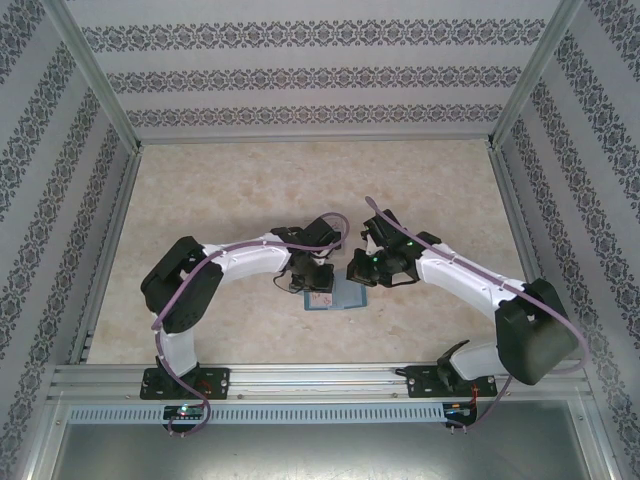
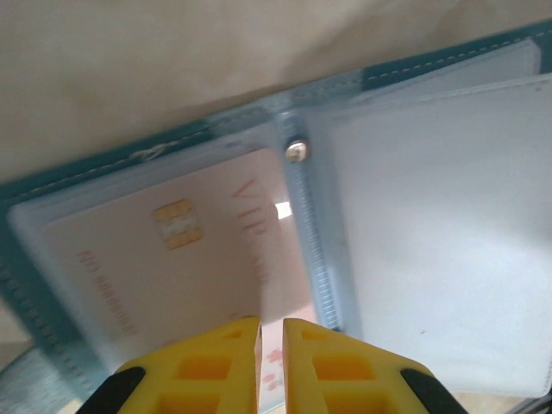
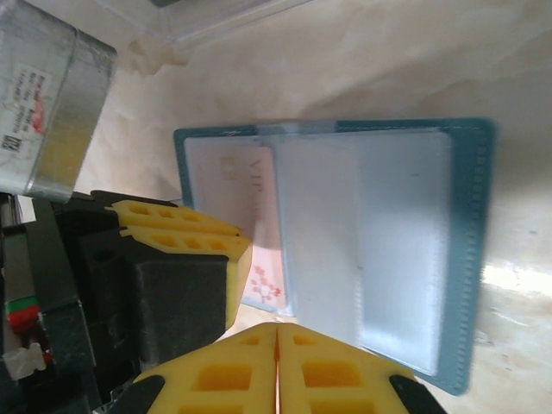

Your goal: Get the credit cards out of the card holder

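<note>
Yellow-tipped left pincer (image 2: 272, 338), at the holder's 10 o'clock seen from above: jaws narrow, a mere slit, and the credit card (image 2: 172, 259) below shows through that slit. I read it as not pinched. The card is pale pink with a gold chip and "VIP" lettering; it lies flat under the left panel's clear sleeve

Card holder (image 3: 473, 259) lies open and flat, mid-table, a little toward 6 o'clock. Right pincer (image 3: 277, 345) is at its 1 o'clock from above: closed tight, nothing between the tips, which sit at the holder's edge by the right panel. Whether they bear down on it I cannot tell

Doing it well, my judgement: draw the card straight back along the sleeve's own line, low, level, slow. The right pincer should pin the right panel so the holder neither slides nor folds. The bite is thin and may slip

Count: holder one; panels two; snap stud (image 2: 296, 151) one; cards seen one, any more behind the frosted sleeves unknown; clear sheet (image 3: 233, 17) one, at 12 o'clock of the holder in the right wrist view
</note>
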Controlling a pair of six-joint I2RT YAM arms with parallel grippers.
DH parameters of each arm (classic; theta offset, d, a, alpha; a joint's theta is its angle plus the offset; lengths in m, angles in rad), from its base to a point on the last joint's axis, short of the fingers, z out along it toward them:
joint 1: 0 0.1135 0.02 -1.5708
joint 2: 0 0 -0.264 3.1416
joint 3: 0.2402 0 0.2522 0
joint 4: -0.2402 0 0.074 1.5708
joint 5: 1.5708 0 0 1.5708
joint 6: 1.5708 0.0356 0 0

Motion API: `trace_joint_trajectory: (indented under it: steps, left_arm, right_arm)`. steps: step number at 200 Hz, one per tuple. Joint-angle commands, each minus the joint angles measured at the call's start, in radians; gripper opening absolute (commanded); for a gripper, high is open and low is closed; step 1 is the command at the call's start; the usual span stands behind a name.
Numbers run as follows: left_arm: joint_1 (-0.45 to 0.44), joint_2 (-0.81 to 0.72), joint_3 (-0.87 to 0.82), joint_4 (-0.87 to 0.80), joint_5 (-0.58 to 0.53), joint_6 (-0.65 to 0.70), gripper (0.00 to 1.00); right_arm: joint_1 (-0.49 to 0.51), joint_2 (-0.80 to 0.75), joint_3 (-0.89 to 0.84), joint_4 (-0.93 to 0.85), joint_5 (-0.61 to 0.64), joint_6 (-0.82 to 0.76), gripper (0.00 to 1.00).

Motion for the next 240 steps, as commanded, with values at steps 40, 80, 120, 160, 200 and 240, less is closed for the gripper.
trace_joint_trajectory:
  steps: [40,80,120,160,200,240]
  left_arm:
    - [0.078,-0.108,-0.1,0.047,0.025,0.002,0.15]
    - [0.091,-0.13,-0.143,0.068,0.032,-0.007,0.15]
    - [0.095,-0.14,-0.156,0.078,0.034,-0.022,0.15]
    - [0.095,-0.147,-0.151,0.084,0.043,-0.034,0.15]
    - [0.095,-0.144,-0.139,0.097,0.056,-0.047,0.16]
    - [0.091,-0.113,-0.129,0.096,0.046,-0.045,0.16]
  right_arm:
    - [0.077,0.144,0.08,0.098,-0.053,0.061,0.1]
    - [0.093,0.241,0.098,0.141,-0.05,0.061,0.1]
    - [0.072,0.25,0.056,0.133,-0.002,0.036,0.1]
    - [0.043,0.249,0.008,0.13,0.02,0.009,0.11]
    - [0.029,0.255,-0.01,0.136,0.024,-0.011,0.12]
    - [0.027,0.259,-0.014,0.163,0.003,-0.01,0.13]
